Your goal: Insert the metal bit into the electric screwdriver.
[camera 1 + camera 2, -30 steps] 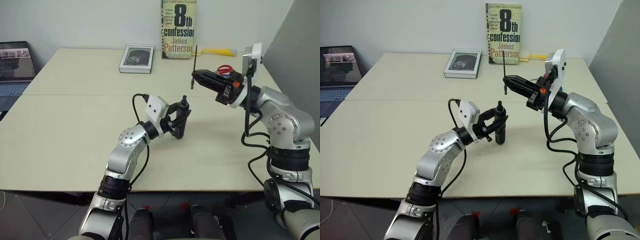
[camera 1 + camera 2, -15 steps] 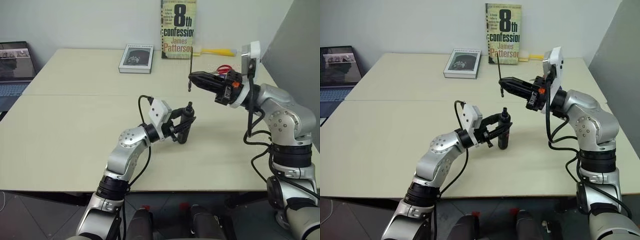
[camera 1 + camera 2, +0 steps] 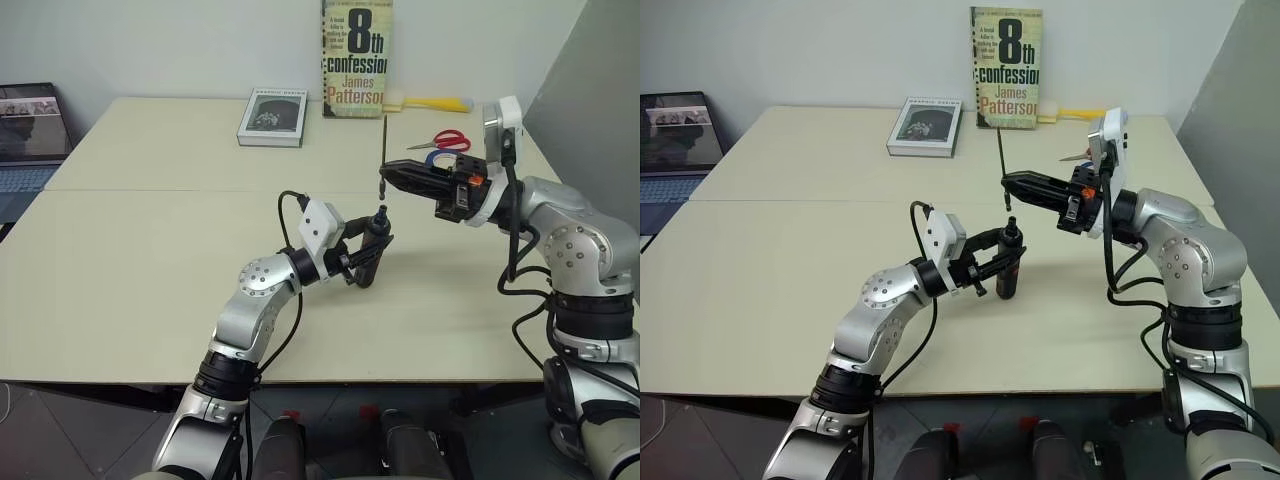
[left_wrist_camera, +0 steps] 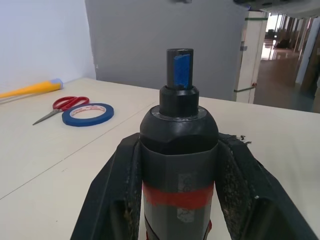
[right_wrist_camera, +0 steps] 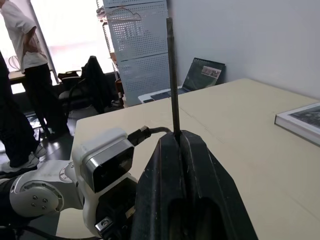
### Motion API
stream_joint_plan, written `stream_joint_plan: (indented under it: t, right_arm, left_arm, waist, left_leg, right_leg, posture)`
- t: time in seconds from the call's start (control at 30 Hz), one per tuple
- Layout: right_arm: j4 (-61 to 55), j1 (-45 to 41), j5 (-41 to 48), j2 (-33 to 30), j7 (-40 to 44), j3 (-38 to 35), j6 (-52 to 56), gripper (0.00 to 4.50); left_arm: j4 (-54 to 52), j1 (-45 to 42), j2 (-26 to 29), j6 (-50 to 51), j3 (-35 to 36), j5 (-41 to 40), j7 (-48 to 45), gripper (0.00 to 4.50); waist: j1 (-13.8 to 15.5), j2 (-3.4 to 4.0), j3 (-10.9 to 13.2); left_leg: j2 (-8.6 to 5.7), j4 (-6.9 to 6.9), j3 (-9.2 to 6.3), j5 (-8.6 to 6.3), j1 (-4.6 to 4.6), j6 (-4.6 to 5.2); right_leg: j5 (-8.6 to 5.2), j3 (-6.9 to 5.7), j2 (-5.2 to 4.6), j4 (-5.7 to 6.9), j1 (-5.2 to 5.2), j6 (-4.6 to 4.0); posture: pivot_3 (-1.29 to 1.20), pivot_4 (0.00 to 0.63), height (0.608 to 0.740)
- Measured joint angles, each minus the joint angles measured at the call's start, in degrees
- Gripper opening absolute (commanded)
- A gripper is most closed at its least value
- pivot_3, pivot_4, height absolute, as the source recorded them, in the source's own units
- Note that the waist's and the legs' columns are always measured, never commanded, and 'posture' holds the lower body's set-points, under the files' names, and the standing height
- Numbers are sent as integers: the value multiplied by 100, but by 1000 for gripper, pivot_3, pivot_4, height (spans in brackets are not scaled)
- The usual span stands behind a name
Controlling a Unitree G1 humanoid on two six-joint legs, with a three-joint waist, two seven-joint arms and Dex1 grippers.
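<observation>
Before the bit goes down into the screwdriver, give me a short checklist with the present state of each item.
1. Left gripper shut on the electric screwdriver: ok; both fingers clamp the body at its red band.
2. Screwdriver socket end up and unobstructed: ok, with the tool leaning slightly.
3. Right gripper shut on the metal bit: ok, fingers pinched around the rod.
4. Bit roughly upright: ok.
5. Bit's lower end above the socket: ok in the head views; it hangs just over the tip.
6. Bit exactly in line with the socket, in depth too: cannot tell.
</observation>
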Motion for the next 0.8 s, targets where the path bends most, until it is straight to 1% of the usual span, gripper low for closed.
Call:
stream_joint_plan:
  t: [0.6,0.8]
  right_arm:
    - [10,169,-3,6,94,5,-265,0]
    - [44,239,-70,16,114,119,-394,0]
  left_arm:
    - [25,-6,44,-27,15,-11,-48,1655]
    - [24,-8,85,-28,15,-26,-55,1655]
  waist:
    - [-1,0,0]
    - [-1,0,0]
  left_leg:
    - [0,0,0,0,0,0]
    - [0,0,0,0,1,0]
  right_leg:
    - [-1,0,0,-1,0,0]
    - [0,0,0,-1,0,0]
  posture:
    - [0,150,740]
    - [0,150,740]
